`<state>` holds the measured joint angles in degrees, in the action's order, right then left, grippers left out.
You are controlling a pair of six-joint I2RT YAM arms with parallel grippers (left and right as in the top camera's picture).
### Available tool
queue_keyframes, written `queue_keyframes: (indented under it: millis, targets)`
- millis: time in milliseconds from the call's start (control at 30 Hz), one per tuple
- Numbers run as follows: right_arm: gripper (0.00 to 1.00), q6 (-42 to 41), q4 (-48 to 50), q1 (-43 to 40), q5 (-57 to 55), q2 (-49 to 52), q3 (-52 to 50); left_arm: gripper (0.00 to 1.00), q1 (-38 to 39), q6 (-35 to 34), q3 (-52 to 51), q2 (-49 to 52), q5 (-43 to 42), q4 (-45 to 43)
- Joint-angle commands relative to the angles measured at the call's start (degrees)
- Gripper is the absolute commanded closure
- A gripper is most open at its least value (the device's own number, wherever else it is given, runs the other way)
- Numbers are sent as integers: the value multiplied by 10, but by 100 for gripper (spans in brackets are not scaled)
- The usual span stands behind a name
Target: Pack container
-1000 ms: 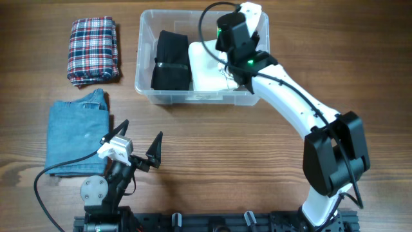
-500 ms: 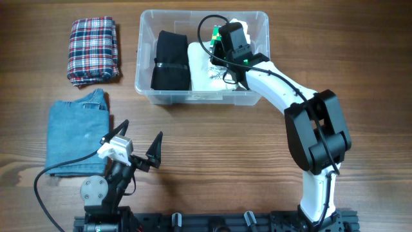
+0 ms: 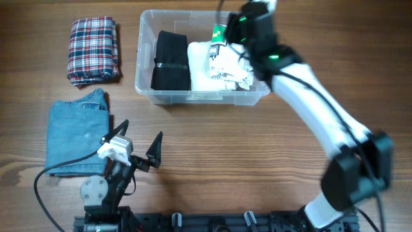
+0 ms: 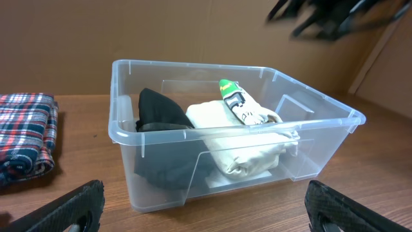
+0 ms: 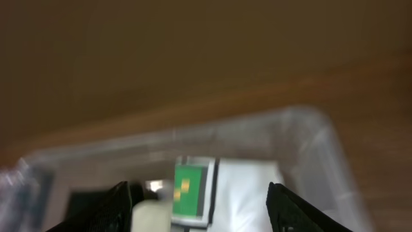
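The clear container (image 3: 193,98) stands at the back centre of the table. It holds a folded black garment (image 3: 170,61) on the left and a white garment (image 3: 222,69) with a green tag (image 3: 219,32) on the right. My right gripper (image 3: 248,16) hovers over the bin's far right corner. In its blurred wrist view the right gripper (image 5: 203,209) is open above the tag (image 5: 193,187), with nothing between its fingers. My left gripper (image 3: 138,151) rests wide open near the front edge. In the left wrist view the left gripper (image 4: 206,216) faces the container (image 4: 167,174).
A folded plaid shirt (image 3: 94,50) lies at the back left, and folded jeans (image 3: 77,132) lie in front of it, beside the left arm. The right arm reaches over the table's right half.
My right gripper has risen out of the bin and shifted toward its far right corner. Its jaws have widened, and the white garment has stayed inside. The left arm has not moved.
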<state>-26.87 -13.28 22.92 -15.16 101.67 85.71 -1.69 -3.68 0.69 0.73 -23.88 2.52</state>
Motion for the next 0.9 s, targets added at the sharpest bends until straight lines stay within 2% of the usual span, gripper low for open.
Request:
queue_keyframes:
  millis: [0, 100, 200, 433, 867]
  targets:
    - [22, 31, -37, -50, -26, -38, 3, 0, -5, 7, -4, -3, 1, -1]
    - [11, 28, -99, -99, -69, -40, 3, 0, -5, 7, -4, -3, 1, -1]
    - [5, 26, -154, -162, -69, -40, 1, 0, -5, 7, -4, -3, 1, -1]
    - [1, 26, -196, -288, 7, -35, -5, 0, -5, 7, -4, -3, 1, -1]
    - [0, 12, -219, -310, 54, -32, -10, 0, -5, 7, -4, -3, 1, -1]
